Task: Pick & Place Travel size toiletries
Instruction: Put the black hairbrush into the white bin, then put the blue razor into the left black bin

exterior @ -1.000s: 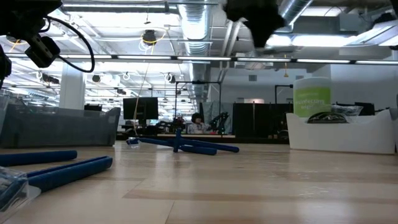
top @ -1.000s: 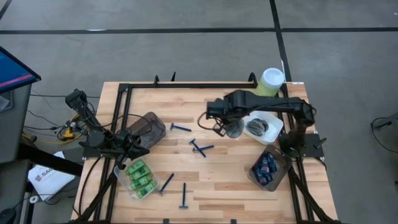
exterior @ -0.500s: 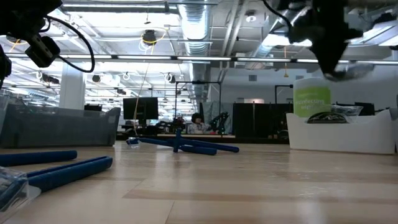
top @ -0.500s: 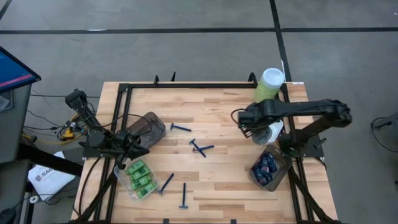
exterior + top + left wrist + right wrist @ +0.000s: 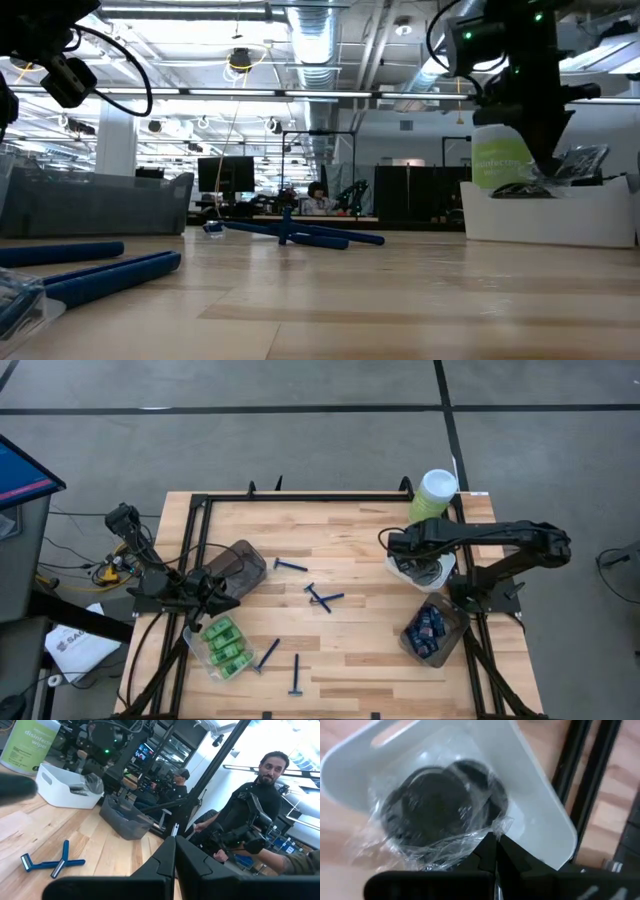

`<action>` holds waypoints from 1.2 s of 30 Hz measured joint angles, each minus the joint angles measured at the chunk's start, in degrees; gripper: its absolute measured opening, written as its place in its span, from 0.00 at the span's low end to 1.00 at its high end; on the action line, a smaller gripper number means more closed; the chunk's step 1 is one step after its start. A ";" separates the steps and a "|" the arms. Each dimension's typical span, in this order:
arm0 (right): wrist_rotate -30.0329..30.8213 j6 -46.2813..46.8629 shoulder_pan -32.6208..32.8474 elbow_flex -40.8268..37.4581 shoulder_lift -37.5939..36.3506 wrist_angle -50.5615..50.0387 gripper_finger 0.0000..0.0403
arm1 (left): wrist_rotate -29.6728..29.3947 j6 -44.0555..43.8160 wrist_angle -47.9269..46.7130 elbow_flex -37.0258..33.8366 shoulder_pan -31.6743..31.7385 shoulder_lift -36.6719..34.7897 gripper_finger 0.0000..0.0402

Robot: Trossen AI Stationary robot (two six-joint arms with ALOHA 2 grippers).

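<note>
The right gripper (image 5: 492,845) is pinching the clear wrap of a dark round tin (image 5: 440,802) and holding it over the white tub (image 5: 440,572) near the table's right edge, probably to drop it inside. The left gripper (image 5: 205,592) is waiting closed near the left edge.

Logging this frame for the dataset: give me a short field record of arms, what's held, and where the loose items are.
right gripper: shut on plastic-wrapped dark tin, over the white tub
left gripper: shut, empty, parked at the table's left edge by the smoky tub
razors: five loose on the wood, mid-table and toward the front edge
green mini bottles: in a clear tub, front left
dark-blue tubes: in a tub, front right
</note>
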 joint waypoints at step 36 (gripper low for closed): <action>0.32 -14.35 11.47 8.27 -1.11 14.94 0.36 | -0.01 -0.01 0.36 0.01 0.00 0.00 0.00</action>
